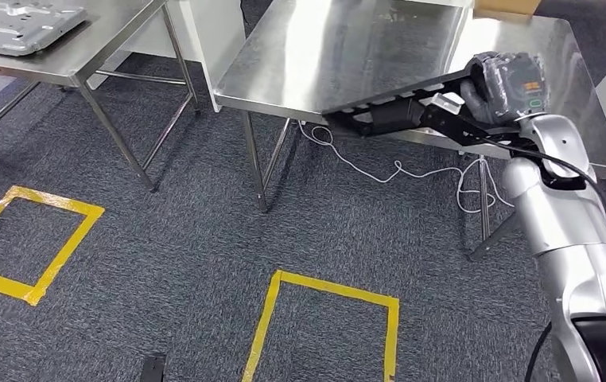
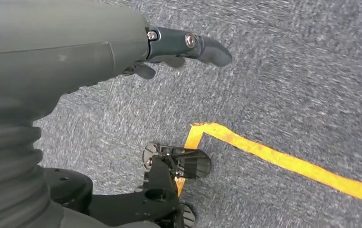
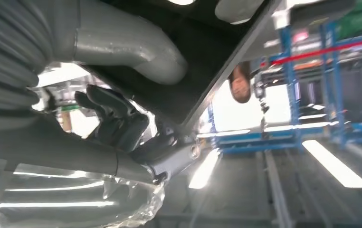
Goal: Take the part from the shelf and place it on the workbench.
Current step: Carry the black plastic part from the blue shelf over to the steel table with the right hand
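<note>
Your right hand (image 1: 497, 83) grips the part (image 1: 387, 107), a flat dark panel, by its right end, holding it over the near edge of the steel workbench (image 1: 347, 56). The panel sits tilted, left end lower and sticking out past the bench edge over the carpet; you can't tell from the head view if it touches the bench top. In the right wrist view the thumb (image 3: 127, 45) lies across one face of the panel (image 3: 198, 71) and the dark fingers (image 3: 115, 121) curl under the other, so the grasp is closed on it (reflections on the steel make the rest hard to read). Your left hand (image 2: 169, 47) hangs over the grey carpet (image 2: 288, 85), fingers loosely extended, nothing in it. Yellow tape (image 2: 274, 156) marks squares on the floor. A second steel table (image 1: 69, 56) stands to the left with a light metal tray (image 1: 21, 24) on it. A white cable (image 1: 395, 171) trails on the carpet under the workbench
</note>
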Robot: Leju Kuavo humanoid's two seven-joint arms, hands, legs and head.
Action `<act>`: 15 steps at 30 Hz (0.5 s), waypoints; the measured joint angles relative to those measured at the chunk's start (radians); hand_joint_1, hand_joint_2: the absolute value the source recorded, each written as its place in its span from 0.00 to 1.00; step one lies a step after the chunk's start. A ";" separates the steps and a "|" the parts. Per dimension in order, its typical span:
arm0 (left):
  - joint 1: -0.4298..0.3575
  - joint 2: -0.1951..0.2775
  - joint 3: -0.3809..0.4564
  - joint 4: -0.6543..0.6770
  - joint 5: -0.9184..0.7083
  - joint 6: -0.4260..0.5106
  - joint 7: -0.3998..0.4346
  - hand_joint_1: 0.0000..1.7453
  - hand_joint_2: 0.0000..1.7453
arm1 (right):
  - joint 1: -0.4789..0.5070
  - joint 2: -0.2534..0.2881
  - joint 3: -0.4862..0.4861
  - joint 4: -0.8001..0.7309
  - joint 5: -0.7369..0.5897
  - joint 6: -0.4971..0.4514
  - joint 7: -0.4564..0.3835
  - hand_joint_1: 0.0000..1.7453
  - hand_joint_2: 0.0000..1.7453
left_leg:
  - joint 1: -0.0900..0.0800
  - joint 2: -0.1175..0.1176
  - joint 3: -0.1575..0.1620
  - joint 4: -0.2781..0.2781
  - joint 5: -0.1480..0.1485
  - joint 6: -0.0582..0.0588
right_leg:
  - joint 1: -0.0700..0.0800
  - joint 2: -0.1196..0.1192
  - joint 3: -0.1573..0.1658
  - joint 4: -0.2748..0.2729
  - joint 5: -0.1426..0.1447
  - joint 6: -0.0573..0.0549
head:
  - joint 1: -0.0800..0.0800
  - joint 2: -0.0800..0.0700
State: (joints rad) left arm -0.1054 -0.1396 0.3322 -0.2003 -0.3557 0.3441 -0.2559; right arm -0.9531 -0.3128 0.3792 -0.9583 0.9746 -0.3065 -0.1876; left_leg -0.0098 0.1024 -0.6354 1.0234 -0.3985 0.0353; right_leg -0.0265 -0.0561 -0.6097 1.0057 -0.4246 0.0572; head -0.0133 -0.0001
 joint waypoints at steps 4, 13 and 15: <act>0.000 0.000 0.005 0.000 -0.001 0.000 0.000 0.00 1.00 | -0.037 -0.006 0.005 0.000 0.010 0.027 0.017 1.00 1.00 | 0.018 -0.028 -0.015 0.049 -0.040 -0.021 | -0.006 0.048 -0.005 0.000 0.012 -0.033 | -0.005 0.000; 0.007 0.001 0.008 0.001 -0.007 -0.002 -0.006 0.00 1.00 | -0.101 -0.010 0.015 0.004 0.027 0.069 0.035 1.00 1.00 | 0.016 -0.171 -0.005 0.082 -0.049 0.028 | 0.015 0.165 -0.011 -0.001 0.025 -0.051 | -0.005 0.000; 0.007 0.004 0.012 0.000 -0.010 0.000 -0.012 0.00 1.00 | -0.129 -0.010 0.022 0.015 0.042 0.080 0.044 1.00 1.00 | 0.011 -0.203 0.022 0.030 -0.035 0.050 | 0.006 0.189 -0.017 -0.002 0.031 -0.043 | -0.005 0.000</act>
State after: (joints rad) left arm -0.0980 -0.1354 0.3437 -0.1998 -0.3655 0.3436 -0.2676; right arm -1.0823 -0.3229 0.4009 -0.9436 1.0163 -0.2261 -0.1435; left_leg 0.0008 -0.1007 -0.6139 1.0533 -0.4333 0.0852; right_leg -0.0206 0.1328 -0.6264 1.0035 -0.3935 0.0143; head -0.0179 -0.0001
